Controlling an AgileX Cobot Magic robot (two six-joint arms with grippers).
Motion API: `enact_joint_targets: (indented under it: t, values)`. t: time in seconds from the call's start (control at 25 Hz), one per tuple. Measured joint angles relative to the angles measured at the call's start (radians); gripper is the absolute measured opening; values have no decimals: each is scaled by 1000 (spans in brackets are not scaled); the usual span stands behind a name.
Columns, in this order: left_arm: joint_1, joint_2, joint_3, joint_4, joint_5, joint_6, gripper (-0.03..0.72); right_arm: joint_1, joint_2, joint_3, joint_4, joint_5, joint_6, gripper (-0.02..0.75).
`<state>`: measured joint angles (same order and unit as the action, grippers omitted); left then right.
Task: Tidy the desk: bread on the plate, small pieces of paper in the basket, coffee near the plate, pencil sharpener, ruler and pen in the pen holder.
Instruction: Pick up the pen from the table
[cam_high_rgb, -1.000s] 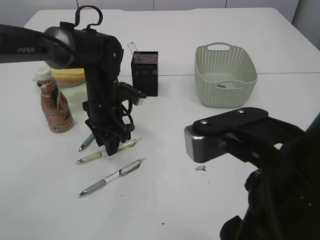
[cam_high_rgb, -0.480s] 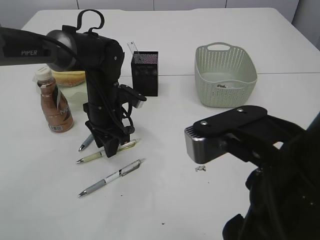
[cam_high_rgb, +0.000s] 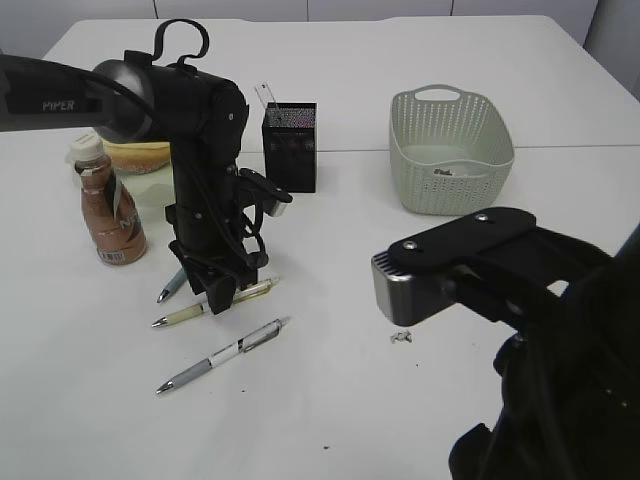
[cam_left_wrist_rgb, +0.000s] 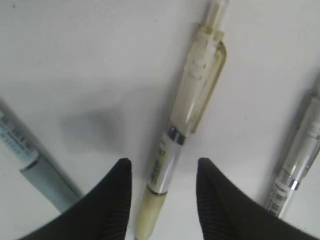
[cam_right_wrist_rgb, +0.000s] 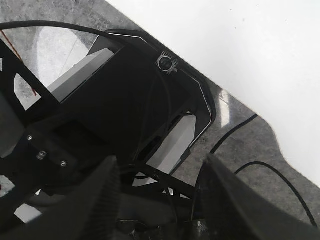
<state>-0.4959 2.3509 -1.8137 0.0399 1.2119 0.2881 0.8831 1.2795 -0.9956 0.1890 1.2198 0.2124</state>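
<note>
My left hand hangs straight down over the yellowish pen near the left edge of the worktop, fingers spread with the barrel lying between them and not yet touched, so it is released and grasping nothing; I judge the straddle is there so that a simple close catches the barrel across its middle. Two more pens lie on either side of it: a grey one nearer the front edge and a bluish one half tucked behind my arm. The pen holder, where all three belong, stands just behind my arm toward the back edge, with a clear ruler sticking up out of it. The coffee bottle stands by the left edge, close in front of the plate with bread on it, so those steps look settled. The basket sits toward the right back, and a scrap of paper lies on the worktop just in front of my right arm. My right hand is raised off the front edge, fingers apart and empty, looking at the robot base and floor. I cannot find the pencil sharpener anywhere, and the bread is mostly hidden behind my left arm.
</note>
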Motion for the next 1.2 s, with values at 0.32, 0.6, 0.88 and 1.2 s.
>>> enact_joint_targets:
  t: [0.32, 0.6, 0.88, 1.2]
  values:
    - [0, 8, 0, 0, 0, 2, 317, 0, 0, 0, -27, 0, -9, 384]
    - [0, 26, -5, -4, -2, 5, 317, 0, 0, 0, -47, 2, -30, 384]
    - [0, 30, -8, -4, -2, 5, 262, 0, 0, 0, -52, 2, -39, 384]
    - [0, 31, -10, 0, -2, 5, 82, 0, 0, 0, -54, 2, -43, 384]
